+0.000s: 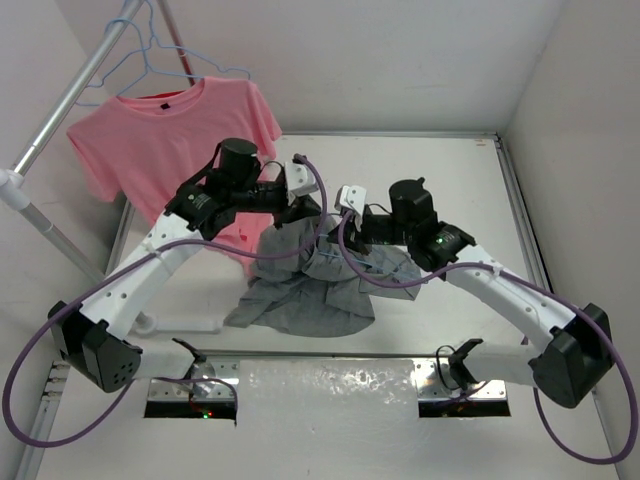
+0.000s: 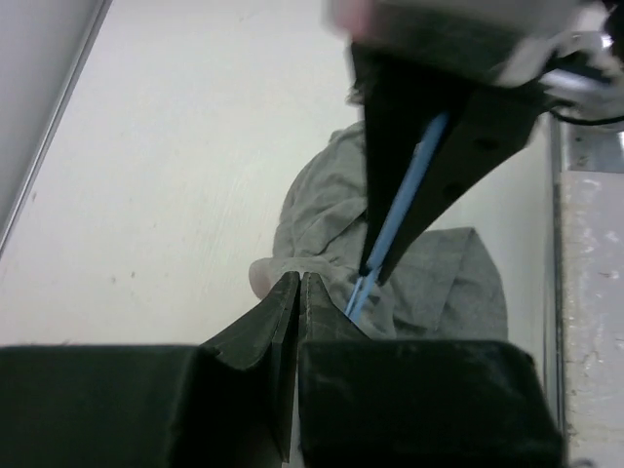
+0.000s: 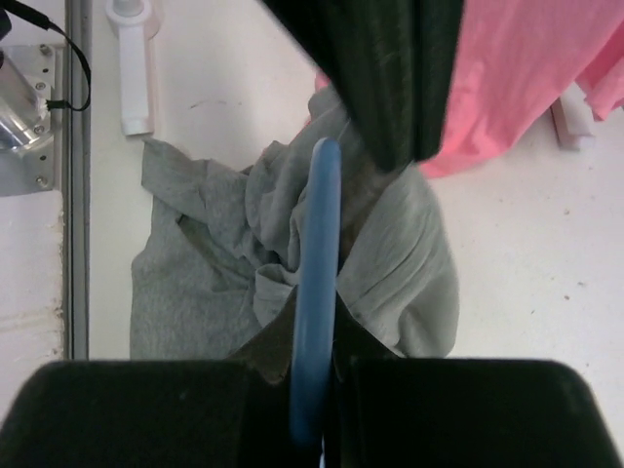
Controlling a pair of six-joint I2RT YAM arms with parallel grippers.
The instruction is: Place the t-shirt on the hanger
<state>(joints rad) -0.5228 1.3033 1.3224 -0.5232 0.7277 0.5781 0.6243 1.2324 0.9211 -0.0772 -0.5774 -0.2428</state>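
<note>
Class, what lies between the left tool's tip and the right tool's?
The hanger, gripped by the right tool, over the t-shirt; right wrist view shows it.

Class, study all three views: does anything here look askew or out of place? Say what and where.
Yes. The t-shirt lies in a crumpled heap on the table rather than spread flat, with one fold drawn up to the left gripper. The hanger, clamped in the right gripper, pokes into the bunched folds.
</note>
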